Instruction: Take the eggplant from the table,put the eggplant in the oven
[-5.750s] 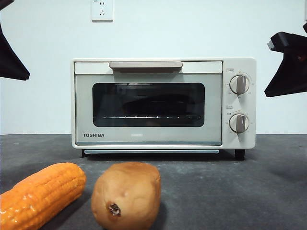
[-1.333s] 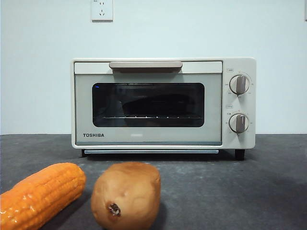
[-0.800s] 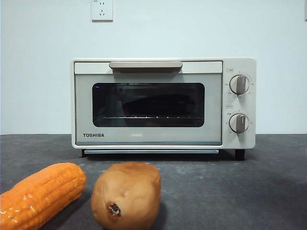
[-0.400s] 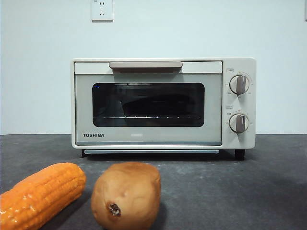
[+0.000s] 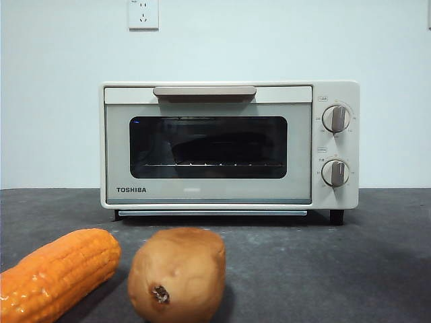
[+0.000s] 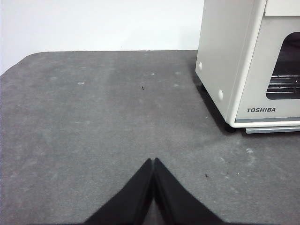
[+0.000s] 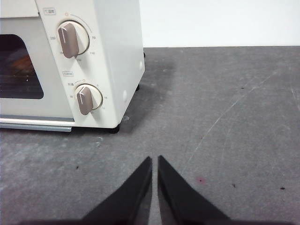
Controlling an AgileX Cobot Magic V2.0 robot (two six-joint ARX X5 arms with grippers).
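Observation:
The cream-white TOSHIBA oven (image 5: 209, 192) stands at the back of the dark grey table (image 5: 323, 269) with its door closed. Behind the dark glass, a dim rounded dark shape that looks like the eggplant (image 5: 215, 147) lies on the wire rack. My left gripper (image 6: 153, 161) hovers shut and empty over bare table, off the oven's (image 6: 225, 56) left side. On the other side, my right gripper (image 7: 154, 159) is shut and empty in front of the knob end of the oven (image 7: 112, 56). Neither gripper shows in the front view.
An orange corn cob (image 5: 57, 272) and a brown potato (image 5: 176, 272) lie on the table near the front, left of centre. A white wall with a socket (image 5: 143, 13) rises behind the oven.
The black arm tips seen at both top corners 6.5 s ago have left the front view. Over the last 1.6 s nothing has visibly moved.

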